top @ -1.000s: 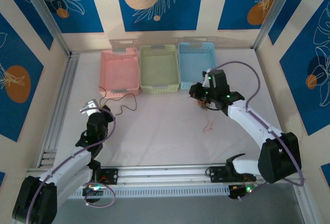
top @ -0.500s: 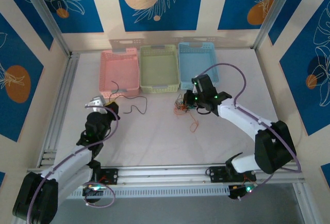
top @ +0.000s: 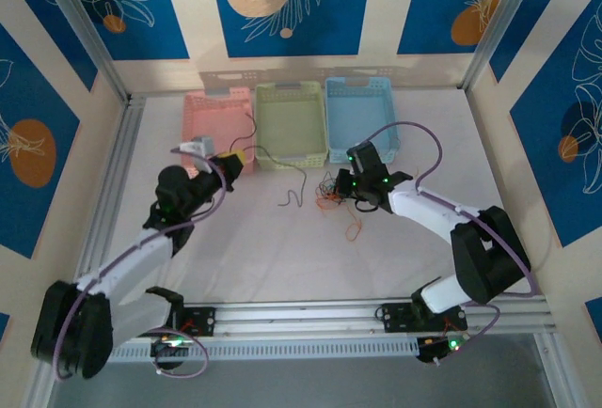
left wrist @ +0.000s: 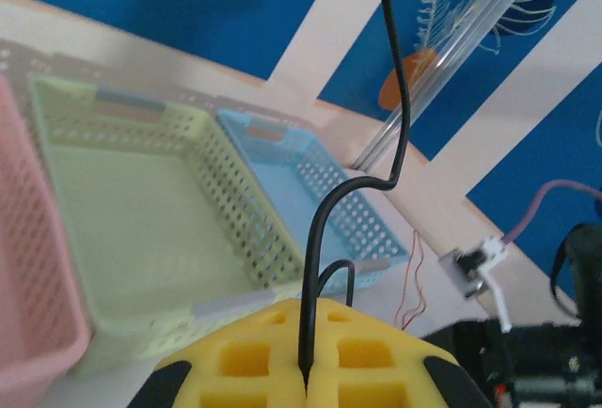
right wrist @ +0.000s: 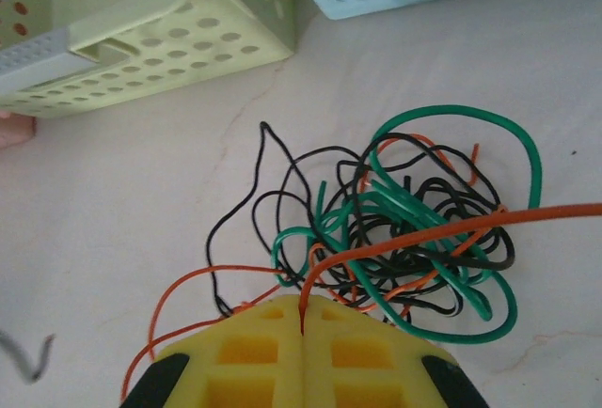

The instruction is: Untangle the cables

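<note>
The cables form a small clump (right wrist: 423,239) of black, green and orange-red wires on the white table, in front of the green basket. My right gripper (right wrist: 302,328) is shut on an orange-red wire (right wrist: 442,234) that runs out of the clump. From above, the right gripper (top: 342,186) sits right at the clump (top: 329,198). My left gripper (left wrist: 306,384) is shut on a separate black wire (left wrist: 324,229) that sticks up from its yellow pads. From above, the left gripper (top: 235,160) hovers by the pink basket's near right corner, and the black wire (top: 292,194) trails to the right.
Three perforated baskets stand in a row at the back: pink (top: 188,126), green (top: 292,160) and blue (top: 357,81). A loose orange-red strand (top: 353,229) lies just in front of the clump. Metal rails run along the left and near edges.
My left gripper has risen and swung right toward the baskets, dragging the black wire along. My right gripper has moved lower.
</note>
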